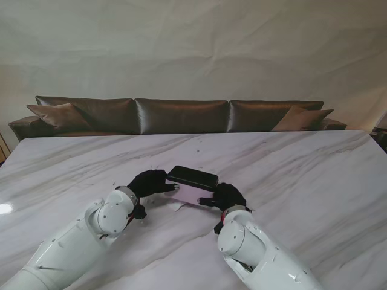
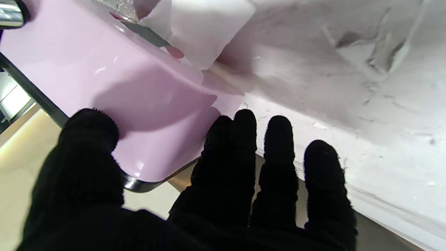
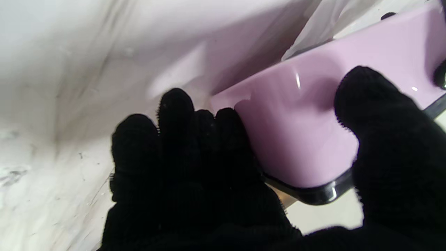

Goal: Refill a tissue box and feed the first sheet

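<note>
A pink tissue box (image 1: 191, 194) with a dark panel (image 1: 192, 177) facing up is held tilted just above the marble table, between my two black-gloved hands. My left hand (image 1: 148, 182) grips its left end, thumb on the pink wall (image 2: 104, 80) and fingers (image 2: 240, 139) at the corner. My right hand (image 1: 225, 196) grips the right end, thumb (image 3: 376, 104) over the pink wall (image 3: 296, 132). White tissue (image 2: 202, 28) hangs out of the box's underside toward the table, and shows as a white scrap (image 1: 176, 206) beneath the box. The opening itself is hidden.
The white marble table (image 1: 302, 181) spreads wide on all sides of the box. A dark leather sofa (image 1: 181, 116) stands behind the table's far edge. My white forearms (image 1: 91, 235) rise from the near corners.
</note>
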You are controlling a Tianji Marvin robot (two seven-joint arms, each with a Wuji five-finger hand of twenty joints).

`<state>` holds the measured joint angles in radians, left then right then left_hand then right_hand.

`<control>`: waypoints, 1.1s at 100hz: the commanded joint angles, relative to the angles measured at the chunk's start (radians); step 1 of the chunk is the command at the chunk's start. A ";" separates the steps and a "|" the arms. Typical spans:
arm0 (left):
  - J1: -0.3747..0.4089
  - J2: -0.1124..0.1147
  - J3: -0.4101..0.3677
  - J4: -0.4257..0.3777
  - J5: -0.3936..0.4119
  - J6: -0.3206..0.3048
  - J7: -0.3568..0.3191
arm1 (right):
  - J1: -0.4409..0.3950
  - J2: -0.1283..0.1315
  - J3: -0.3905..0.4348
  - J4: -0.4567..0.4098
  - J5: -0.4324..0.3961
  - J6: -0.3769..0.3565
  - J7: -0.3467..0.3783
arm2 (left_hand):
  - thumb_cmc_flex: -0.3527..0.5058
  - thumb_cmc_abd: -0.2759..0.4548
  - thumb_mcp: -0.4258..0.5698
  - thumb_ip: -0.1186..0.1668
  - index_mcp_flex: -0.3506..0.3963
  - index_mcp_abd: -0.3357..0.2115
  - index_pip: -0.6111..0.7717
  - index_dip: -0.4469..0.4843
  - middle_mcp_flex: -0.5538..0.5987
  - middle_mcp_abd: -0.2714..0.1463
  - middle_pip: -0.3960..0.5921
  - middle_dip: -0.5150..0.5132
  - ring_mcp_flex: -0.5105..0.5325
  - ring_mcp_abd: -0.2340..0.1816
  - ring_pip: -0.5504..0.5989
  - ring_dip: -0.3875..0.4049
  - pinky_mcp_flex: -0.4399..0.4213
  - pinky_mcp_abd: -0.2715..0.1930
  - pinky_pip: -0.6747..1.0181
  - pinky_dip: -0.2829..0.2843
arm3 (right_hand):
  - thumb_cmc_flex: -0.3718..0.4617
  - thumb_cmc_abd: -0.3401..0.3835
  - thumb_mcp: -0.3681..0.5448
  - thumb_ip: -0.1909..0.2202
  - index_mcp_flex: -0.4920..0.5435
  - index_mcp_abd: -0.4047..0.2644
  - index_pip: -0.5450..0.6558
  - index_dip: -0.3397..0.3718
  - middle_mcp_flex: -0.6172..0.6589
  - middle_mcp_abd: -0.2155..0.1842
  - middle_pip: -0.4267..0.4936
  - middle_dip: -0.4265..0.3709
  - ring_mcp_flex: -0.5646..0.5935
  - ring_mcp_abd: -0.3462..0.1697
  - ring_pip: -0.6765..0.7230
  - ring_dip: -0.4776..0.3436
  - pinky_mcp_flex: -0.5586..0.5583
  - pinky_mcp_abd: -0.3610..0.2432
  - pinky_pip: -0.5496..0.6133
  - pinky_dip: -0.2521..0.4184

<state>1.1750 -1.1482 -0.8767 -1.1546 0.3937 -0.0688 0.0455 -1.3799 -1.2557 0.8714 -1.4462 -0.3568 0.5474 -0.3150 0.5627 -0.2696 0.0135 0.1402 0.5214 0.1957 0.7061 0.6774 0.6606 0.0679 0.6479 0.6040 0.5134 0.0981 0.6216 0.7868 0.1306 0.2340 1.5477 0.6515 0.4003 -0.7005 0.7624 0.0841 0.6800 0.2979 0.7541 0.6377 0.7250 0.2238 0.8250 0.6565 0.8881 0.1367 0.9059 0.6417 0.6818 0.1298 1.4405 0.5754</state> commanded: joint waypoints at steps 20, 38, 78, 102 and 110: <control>0.034 -0.008 -0.020 -0.117 0.011 0.014 -0.059 | -0.021 -0.032 0.015 -0.074 0.020 -0.004 -0.016 | 0.057 0.087 0.048 0.014 0.140 -0.401 0.217 0.150 0.157 -0.149 0.088 0.063 0.127 -0.004 0.097 0.065 0.044 -0.035 -0.408 0.029 | -0.048 0.006 0.014 -0.037 0.253 -0.393 0.077 -0.017 0.265 -0.203 0.049 0.085 0.169 0.042 0.112 0.014 0.107 -0.031 0.125 -0.008; 0.053 0.000 -0.045 -0.158 0.010 0.047 -0.082 | -0.030 -0.031 0.042 -0.109 0.049 0.028 -0.003 | 0.069 0.122 0.022 0.009 0.218 -0.415 0.325 0.234 0.253 -0.151 0.172 0.126 0.208 0.017 0.183 0.111 0.077 -0.032 -0.376 0.030 | -0.033 0.012 0.031 -0.069 0.317 -0.423 0.165 -0.075 0.352 -0.199 0.065 0.131 0.236 0.046 0.150 0.010 0.165 -0.033 0.177 -0.028; 0.069 0.001 -0.079 -0.131 -0.035 0.094 -0.111 | -0.020 -0.029 0.085 -0.106 0.069 0.117 0.033 | 0.084 0.125 0.018 0.015 0.289 -0.435 0.394 0.289 0.335 -0.150 0.223 0.157 0.270 0.030 0.257 0.128 0.114 -0.024 -0.333 0.036 | 0.012 -0.108 0.345 -0.142 0.327 -0.487 0.354 -0.171 0.425 -0.204 0.094 0.178 0.294 0.051 0.193 0.004 0.216 -0.035 0.234 -0.052; 0.053 -0.008 -0.076 -0.077 -0.041 0.101 -0.085 | -0.009 -0.036 0.103 -0.082 0.075 0.143 0.022 | 0.040 0.161 0.004 -0.002 0.234 -0.399 0.268 0.226 0.255 -0.132 0.126 0.110 0.207 0.027 0.178 0.082 0.084 -0.034 -0.354 0.018 | -0.040 -0.054 0.307 -0.166 0.333 -0.470 0.322 -0.169 0.415 -0.190 0.083 0.177 0.285 0.061 0.190 0.003 0.208 -0.033 0.233 -0.055; 0.053 -0.016 -0.082 -0.057 -0.051 0.101 -0.062 | -0.006 -0.035 0.110 -0.078 0.079 0.150 0.026 | -0.005 0.167 -0.005 -0.021 0.191 -0.359 0.157 0.134 0.190 -0.122 0.056 0.062 0.151 0.034 0.113 0.048 0.062 -0.037 -0.373 0.011 | -0.080 -0.009 0.241 -0.147 0.336 -0.439 0.245 -0.154 0.387 -0.180 0.066 0.169 0.263 0.067 0.184 0.004 0.191 -0.030 0.226 -0.056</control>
<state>1.2200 -1.1548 -0.9551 -1.2347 0.3528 0.0269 -0.0192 -1.3895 -1.2891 0.9753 -1.5309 -0.2816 0.6875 -0.3037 0.5651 -0.1373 -0.0266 0.1290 0.7604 -0.0887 0.9309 0.8632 0.9071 -0.0280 0.7478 0.6953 0.7084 0.1344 0.7648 0.8602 0.2214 0.2296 1.5477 0.6642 0.3168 -0.7594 0.9601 -0.1274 0.9813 0.0336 1.0265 0.4684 1.0987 0.0959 0.8801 0.8143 1.1584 0.1560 1.0727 0.6423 0.8925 0.2000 1.6176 0.5256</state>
